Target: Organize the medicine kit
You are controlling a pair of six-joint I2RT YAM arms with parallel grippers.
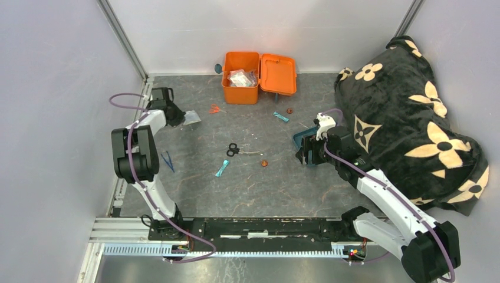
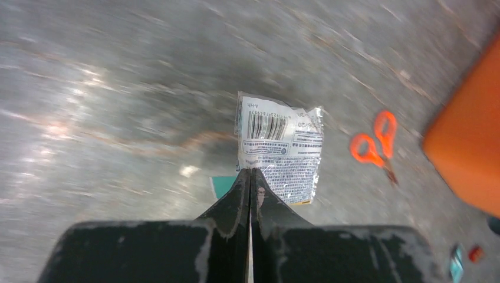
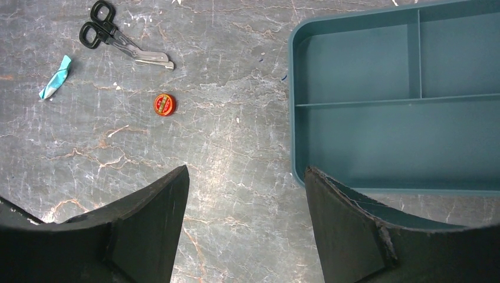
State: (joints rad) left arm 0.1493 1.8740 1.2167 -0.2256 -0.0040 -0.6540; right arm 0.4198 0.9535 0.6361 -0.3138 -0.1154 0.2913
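Left end effector pinches a packet, seemingly by its edge. Right end effector gapes above a tray.

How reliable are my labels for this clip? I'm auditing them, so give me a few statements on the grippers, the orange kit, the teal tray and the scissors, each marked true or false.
1. The left gripper is shut on a barcoded packet. True.
2. The right gripper holds the black scissors. False: its jaws stand open with nothing between them, and the scissors lie on the table.
3. The medicine kit is closed. False: its lid is folded open, and plastic-wrapped supplies show inside.
4. The teal tray has nothing in its visible compartments. True.
5. The orange scissors are inside the kit. False: they lie on the table, outside it.
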